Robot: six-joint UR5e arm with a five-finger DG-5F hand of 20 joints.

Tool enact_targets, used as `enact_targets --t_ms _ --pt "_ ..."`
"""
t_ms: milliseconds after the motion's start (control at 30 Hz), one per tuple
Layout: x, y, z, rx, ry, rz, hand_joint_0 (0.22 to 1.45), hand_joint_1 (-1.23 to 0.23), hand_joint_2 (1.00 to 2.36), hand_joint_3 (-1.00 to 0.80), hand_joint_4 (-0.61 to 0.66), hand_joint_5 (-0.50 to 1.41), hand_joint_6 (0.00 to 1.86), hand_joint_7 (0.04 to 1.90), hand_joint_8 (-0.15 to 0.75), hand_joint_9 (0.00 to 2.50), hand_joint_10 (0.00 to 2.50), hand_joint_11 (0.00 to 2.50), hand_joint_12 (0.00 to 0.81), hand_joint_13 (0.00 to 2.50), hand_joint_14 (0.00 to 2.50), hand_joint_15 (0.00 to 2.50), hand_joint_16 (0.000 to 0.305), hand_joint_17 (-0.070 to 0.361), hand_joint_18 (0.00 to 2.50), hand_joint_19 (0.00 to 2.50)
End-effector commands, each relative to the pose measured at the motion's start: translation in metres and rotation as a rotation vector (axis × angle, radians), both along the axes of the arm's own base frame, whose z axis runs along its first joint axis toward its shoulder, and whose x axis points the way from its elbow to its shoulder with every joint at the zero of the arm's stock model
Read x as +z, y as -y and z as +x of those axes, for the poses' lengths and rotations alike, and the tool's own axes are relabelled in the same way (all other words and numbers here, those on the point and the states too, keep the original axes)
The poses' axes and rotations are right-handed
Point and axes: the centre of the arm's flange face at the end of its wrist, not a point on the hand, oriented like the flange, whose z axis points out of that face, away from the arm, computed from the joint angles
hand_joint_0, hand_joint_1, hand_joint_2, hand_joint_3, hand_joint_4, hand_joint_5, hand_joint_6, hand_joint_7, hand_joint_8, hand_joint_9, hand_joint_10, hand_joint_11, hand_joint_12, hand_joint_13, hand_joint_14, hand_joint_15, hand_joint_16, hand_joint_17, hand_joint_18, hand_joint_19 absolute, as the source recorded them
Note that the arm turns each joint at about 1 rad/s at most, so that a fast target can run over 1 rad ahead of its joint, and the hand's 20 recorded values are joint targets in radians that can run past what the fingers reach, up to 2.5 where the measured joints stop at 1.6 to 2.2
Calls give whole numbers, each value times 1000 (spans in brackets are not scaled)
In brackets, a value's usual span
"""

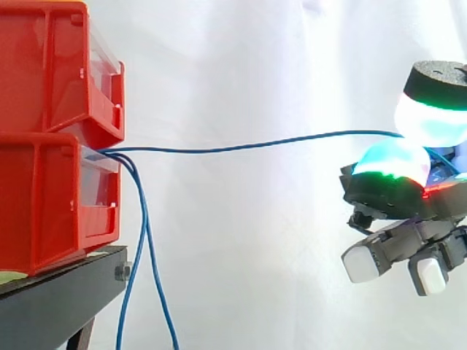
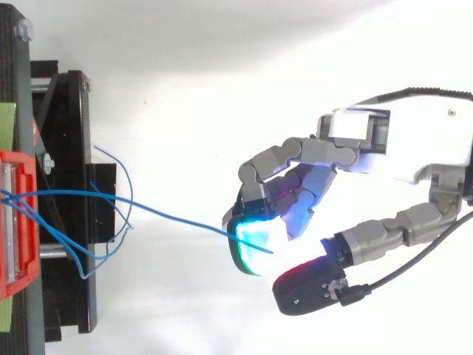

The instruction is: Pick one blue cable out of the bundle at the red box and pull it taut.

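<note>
bins (image 1: pixel 44 146) are cut by the left edge, slack cables (image 1: pixel 145 219) by the bottom. from the side, the taut cable (image 1: pixel 241 146) ends hidden behind the hand (image 1: pixel 387 191).

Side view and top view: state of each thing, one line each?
hand: partly open, fingers pinching the held cable
held cable: runs from lower bin to hand, nearly straight, slight sag
loose cables: slack, hanging from lower bin
lower bin: upright on stand
upper bin: stacked on lower bin
</note>
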Motion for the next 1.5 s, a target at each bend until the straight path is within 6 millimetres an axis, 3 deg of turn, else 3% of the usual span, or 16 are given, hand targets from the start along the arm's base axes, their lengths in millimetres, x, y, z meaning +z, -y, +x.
enact_targets --t_ms 0,1467 --pt "0 -1 -1 5 -1 3 569 -790 1032 7 208 -73 812 1373 384 1082 20 923 425 598 7 236 60 134 779 429" --pt "0 0 0 0 1 1 570 -782 1032 -5 201 -77 816 1355 379 1059 19 894 424 591 7 233 59 134 773 422"
